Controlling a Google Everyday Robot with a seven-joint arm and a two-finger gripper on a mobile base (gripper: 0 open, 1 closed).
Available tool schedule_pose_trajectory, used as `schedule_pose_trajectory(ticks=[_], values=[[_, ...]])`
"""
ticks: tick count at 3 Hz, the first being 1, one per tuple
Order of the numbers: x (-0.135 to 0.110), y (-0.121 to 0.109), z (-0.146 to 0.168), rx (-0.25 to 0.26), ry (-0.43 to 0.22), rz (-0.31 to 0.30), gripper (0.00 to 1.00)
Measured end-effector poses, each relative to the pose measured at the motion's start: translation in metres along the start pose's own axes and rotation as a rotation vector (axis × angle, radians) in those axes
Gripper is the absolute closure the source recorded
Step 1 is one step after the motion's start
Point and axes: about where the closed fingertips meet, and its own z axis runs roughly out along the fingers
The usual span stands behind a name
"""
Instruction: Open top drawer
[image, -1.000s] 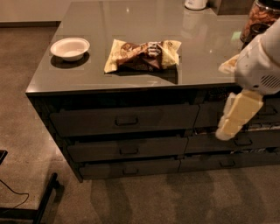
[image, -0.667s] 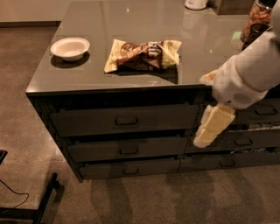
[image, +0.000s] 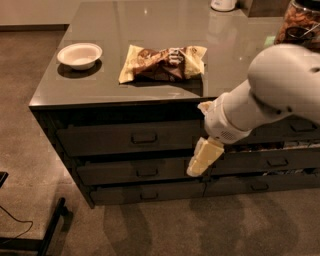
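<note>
Claw (image: 204, 159), cream-coloured, fully open, low-right of dark-grey flat top drawer (image: 95, 141), rectangular loop handle (image: 144, 137); risk: misaligned, catching shallower lower drawer (image: 112, 172).

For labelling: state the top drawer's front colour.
The top drawer is dark grey-black, seen in the camera view; the claw hangs below and right of its handle.

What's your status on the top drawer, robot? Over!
End effector in front of drawers, right of and below the handle, not touching. Top drawer shut. Nothing seen blocking the handle.
</note>
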Motion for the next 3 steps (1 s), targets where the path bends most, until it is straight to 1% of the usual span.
schedule_pose_trajectory(ticks=[1, 2, 3], values=[[-0.006, -0.007, 0.047, 0.048, -0.024, -0.006, 0.00], [-0.006, -0.007, 0.047, 0.048, -0.024, -0.006, 0.00], [-0.005, -0.012, 0.058, 0.071, -0.026, -0.019, 0.00]])
